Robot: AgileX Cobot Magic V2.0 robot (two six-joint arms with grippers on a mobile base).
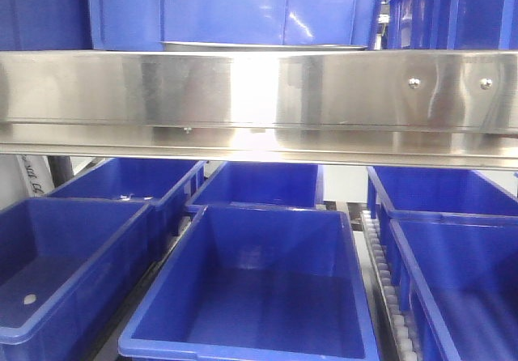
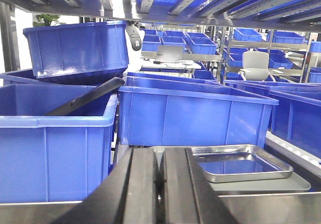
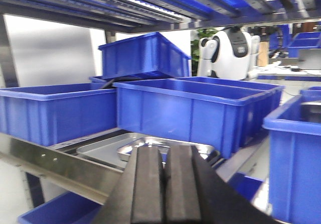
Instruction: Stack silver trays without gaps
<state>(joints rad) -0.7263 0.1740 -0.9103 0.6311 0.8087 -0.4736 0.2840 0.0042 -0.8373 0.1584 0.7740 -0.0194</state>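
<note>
the left end effector [image 2: 159, 189] has its dark fingers pressed together with nothing between them. just beyond it a small silver tray [image 2: 241, 163] rests inside a larger silver tray [image 2: 296, 185] on the shelf, near a blue bin [image 2: 195, 113]. the right end effector [image 3: 164, 184] is likewise closed and holds nothing, with the trays [image 3: 105, 151] just behind it, above the steel rail [image 1: 259, 102]

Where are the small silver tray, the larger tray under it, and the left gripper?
small silver tray [image 2: 239, 164], left wrist view, on its shiny floor.
larger tray [image 2: 281, 185], left wrist view, bare floor beside the small one.
left gripper [image 2: 159, 184], left wrist view, seam between its closed fingers.
</note>
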